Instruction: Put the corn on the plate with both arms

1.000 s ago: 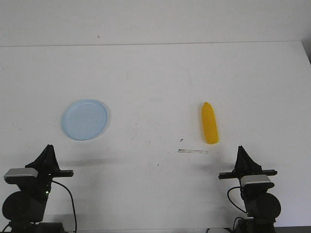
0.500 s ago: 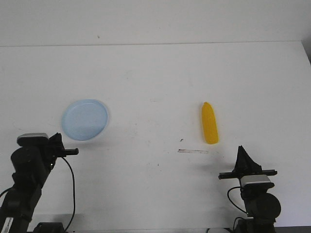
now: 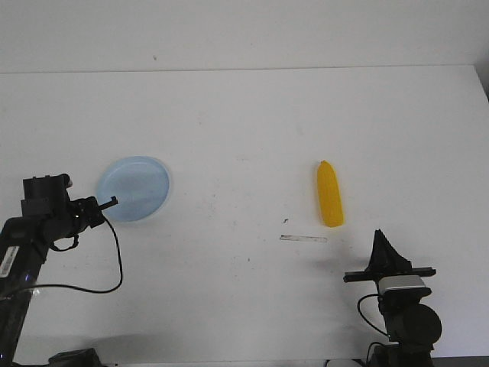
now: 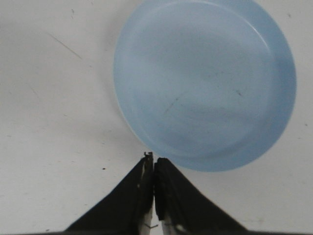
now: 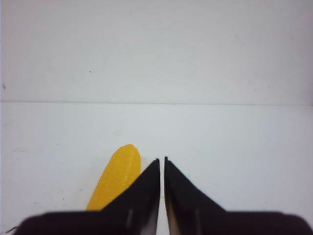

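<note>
The corn [image 3: 329,194] lies on the white worktop [image 3: 244,122] toward the right, tapered tip pointing away from the robot, well apart from the plate [image 3: 134,188] on the left, which holds nothing. The left hand [image 4: 154,161] has its fingers pressed together and empty, tips just beside the plate's near rim; the right hand [image 5: 162,164] is likewise closed and empty, low at the near edge with the corn just ahead of it. To do this step well, I judge the left hand should open before meeting the thin rim and grip it squarely, while the right opens and straddles the cob across its thick middle.
</note>
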`<move>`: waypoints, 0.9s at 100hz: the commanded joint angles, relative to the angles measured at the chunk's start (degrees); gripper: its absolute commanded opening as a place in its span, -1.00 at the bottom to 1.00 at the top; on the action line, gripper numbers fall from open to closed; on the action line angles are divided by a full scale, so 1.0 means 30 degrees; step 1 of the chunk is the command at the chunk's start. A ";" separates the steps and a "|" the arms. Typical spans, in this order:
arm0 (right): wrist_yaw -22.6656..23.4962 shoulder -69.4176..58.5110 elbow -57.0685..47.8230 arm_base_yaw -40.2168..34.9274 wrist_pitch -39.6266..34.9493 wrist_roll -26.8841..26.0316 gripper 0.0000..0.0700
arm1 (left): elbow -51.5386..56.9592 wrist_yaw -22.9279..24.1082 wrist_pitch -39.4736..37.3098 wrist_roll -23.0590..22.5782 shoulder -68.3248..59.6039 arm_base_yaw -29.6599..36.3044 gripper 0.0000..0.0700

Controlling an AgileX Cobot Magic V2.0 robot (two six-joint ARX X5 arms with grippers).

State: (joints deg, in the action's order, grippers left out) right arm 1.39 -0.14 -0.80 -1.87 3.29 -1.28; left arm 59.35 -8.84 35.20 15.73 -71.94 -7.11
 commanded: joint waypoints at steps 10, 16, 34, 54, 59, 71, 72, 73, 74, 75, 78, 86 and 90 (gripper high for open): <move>-0.0029 0.0022 0.0022 -0.0029 0.0189 -0.0051 -0.96 | 0.0969 -0.4488 -0.0240 0.0481 -0.2361 -0.2463 -0.99; -0.0029 0.0022 0.0022 -0.0029 0.0189 -0.0051 -0.96 | 0.0998 -0.4641 -0.0561 0.0758 -0.3133 -0.3002 -0.95; -0.0029 0.0022 0.0022 -0.0029 0.0197 -0.0051 -0.96 | 0.0998 -0.4634 -0.0838 0.0984 -0.4860 -0.3920 -0.37; -0.0029 0.0022 0.0022 -0.0029 0.0189 -0.0051 -0.96 | 0.0998 -0.4641 -0.1770 0.0998 -0.5756 -0.3927 -0.30; -0.0029 0.0022 0.0022 -0.0029 0.0189 -0.0051 -0.96 | 0.0998 -0.4634 -0.2018 0.0998 -0.5967 -0.3898 -0.30; -0.0029 0.0022 0.0022 -0.0029 0.0189 -0.0051 -0.96 | 0.0998 -0.4634 -0.2412 0.1005 -0.6353 -0.3723 -0.30; -0.0029 0.0022 0.0022 -0.0029 0.0189 -0.0051 -0.96 | 0.0998 -0.4634 -0.2448 0.1005 -0.6375 -0.3708 -0.30; -0.0029 0.0022 0.0022 -0.0029 0.0189 -0.0051 -0.96 | 0.0998 -0.4634 -0.2484 0.1005 -0.6390 -0.3701 -0.30; -0.0029 0.0022 0.0022 -0.0029 0.0189 -0.0051 -0.96 | 0.0998 -0.4634 -0.2514 0.1005 -0.6404 -0.3687 -0.30; -0.0029 0.0022 0.0022 -0.0029 0.0189 -0.0051 -0.96 | 0.0998 -0.4634 -0.2557 0.1005 -0.6411 -0.3679 -0.30; -0.0029 0.0022 0.0022 -0.0029 0.0189 -0.0051 -0.96 | 0.0998 -0.4634 -0.2688 0.1005 -0.6441 -0.3650 -0.30; -0.0029 0.0022 0.0022 -0.0029 0.0189 -0.0051 -0.96 | 0.0998 -0.4626 -0.3031 0.1078 -0.6513 -0.3636 -0.31; -0.0029 0.0022 0.0022 -0.0029 0.0189 -0.0051 -0.96 | 0.0998 -0.4626 -0.3213 0.1086 -0.6572 -0.3621 -0.31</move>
State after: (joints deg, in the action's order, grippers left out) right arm 1.39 -0.14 -0.80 -1.87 3.29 -1.28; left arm 61.49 -22.50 26.11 18.72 -90.45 -17.74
